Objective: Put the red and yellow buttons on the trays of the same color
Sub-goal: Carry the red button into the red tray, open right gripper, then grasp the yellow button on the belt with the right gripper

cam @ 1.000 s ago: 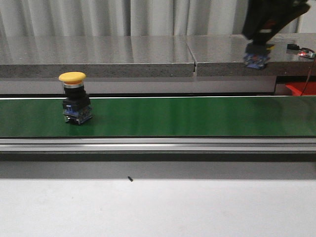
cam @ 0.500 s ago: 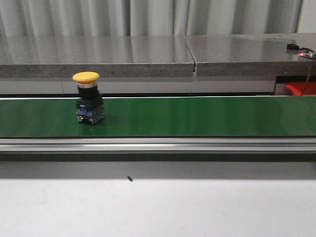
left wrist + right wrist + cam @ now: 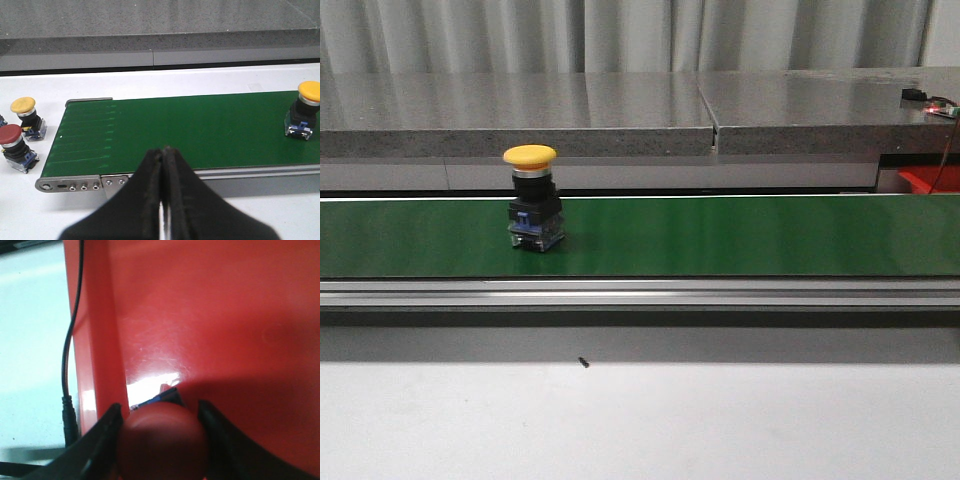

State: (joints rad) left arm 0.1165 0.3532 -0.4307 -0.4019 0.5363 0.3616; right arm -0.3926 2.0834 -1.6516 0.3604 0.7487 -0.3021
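Right wrist view: the right gripper [image 3: 161, 440] clamps the red button [image 3: 162, 442] over the red tray [image 3: 225, 330]; left gripper [image 3: 162, 165] pinched closed, empty, above the green belt [image 3: 200, 125], yellow button [image 3: 533, 208] riding left of centre.

No readable text, labels, brands or numbers in any view. The yellow button [image 3: 533, 208] on the green conveyor belt [image 3: 740, 236] shows no legible marking, and the red tray [image 3: 210, 330] surface is plain.
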